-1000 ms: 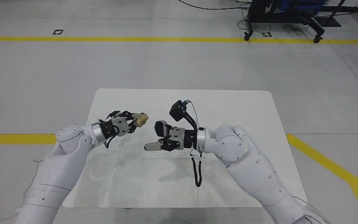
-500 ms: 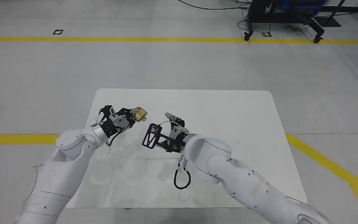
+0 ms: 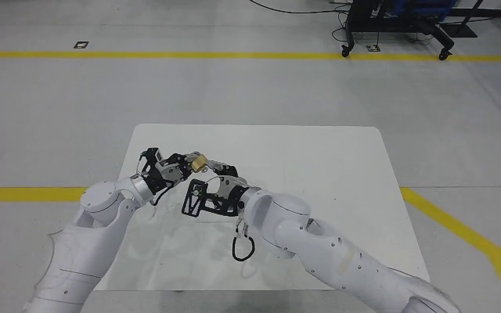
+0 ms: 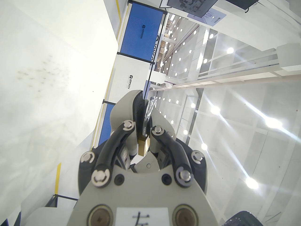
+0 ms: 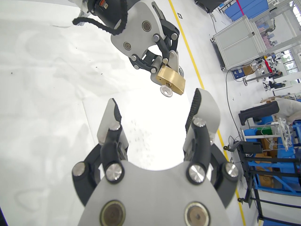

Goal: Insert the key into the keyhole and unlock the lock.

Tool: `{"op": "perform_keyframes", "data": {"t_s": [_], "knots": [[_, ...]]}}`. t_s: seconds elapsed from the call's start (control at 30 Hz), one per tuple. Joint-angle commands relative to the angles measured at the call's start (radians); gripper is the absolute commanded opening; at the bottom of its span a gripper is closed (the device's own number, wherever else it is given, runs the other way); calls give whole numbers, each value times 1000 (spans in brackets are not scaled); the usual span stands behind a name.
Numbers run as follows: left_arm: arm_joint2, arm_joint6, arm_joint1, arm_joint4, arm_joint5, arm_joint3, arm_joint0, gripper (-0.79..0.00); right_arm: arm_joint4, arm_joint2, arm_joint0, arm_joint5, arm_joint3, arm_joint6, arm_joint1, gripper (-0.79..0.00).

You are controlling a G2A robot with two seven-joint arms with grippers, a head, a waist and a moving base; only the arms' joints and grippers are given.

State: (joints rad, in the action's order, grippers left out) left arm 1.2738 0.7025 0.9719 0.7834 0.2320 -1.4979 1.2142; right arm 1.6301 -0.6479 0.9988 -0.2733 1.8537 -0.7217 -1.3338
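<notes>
**A:** Where is the lock?

**B:** In the left gripper point(image 5: 172, 63). Its fingers are clamped on the lock point(image 5: 171, 79), and the brass body sticks out past them, over the left part of the table point(image 3: 329, 235).

**A:** And the key?

**B:** The key point(image 5: 166, 90) is already seated in the end of the brass body. Only its round silver head shows, and it points towards the other arm.

**A:** What about the right gripper?

**B:** The right gripper point(image 5: 156, 102) is spread wide and holds nothing. The key head lies just ahead of its fingertips, roughly in line with the gap between them. It is near them but not touching either finger.

**A:** What's the count?

**B:** One lock, one key and two grippers. I can't make out how the shackle stands. Only a sliver of silver shows beside the left gripper's finger.

**A:** Does anything stand between the open fingers and the key?

**B:** Bare tabletop is what shows in that gap. In the top view the two grippers are close together, and the lock point(image 3: 199, 162) is just beyond the right arm's fingertips.

**A:** What's around them?

**B:** The white table has faint smudges on it. Yellow floor lines point(image 3: 235, 55) run past it, and a dark wheeled cart point(image 3: 399, 23) stands well away across the room.
</notes>
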Motion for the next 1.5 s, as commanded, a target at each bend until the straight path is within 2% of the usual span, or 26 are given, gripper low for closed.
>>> {"op": "perform_keyframes", "data": {"t_s": [0.0,0.07,0.43,0.6,0.8,0.9,0.93,0.97,1.3,1.47], "knots": [[1,2,1,-3,4,1,-1,-785,22,9,-6,11,-7,-7,-6,-329],[1,2,2,-8,4,0,-1,-785,41,17,-9,18,-12,-13,-12,-403],[1,-1,8,-27,2,-1,-2,-785,85,30,-28,31,-57,-33,-41,-471],[1,0,10,-35,5,-1,-3,-785,118,33,-26,34,-65,-39,-50,-566],[2,-1,13,-42,10,1,-5,-785,126,36,-25,29,-84,-37,-64,-637],[1,2,14,-46,13,1,-6,-785,126,32,-26,27,-91,-35,-70,-690],[0,5,14,-49,15,2,-7,-785,126,30,-26,28,-92,-34,-72,-720],[1,7,15,-50,16,3,-8,-785,120,27,-24,29,-92,-30,-74,-785],[11,27,17,-55,12,4,-7,-785,32,-40,14,49,-68,27,-82,-785],[9,33,19,-66,6,1,-6,-785,-78,-100,55,54,-58,81,-81,-785]]}}
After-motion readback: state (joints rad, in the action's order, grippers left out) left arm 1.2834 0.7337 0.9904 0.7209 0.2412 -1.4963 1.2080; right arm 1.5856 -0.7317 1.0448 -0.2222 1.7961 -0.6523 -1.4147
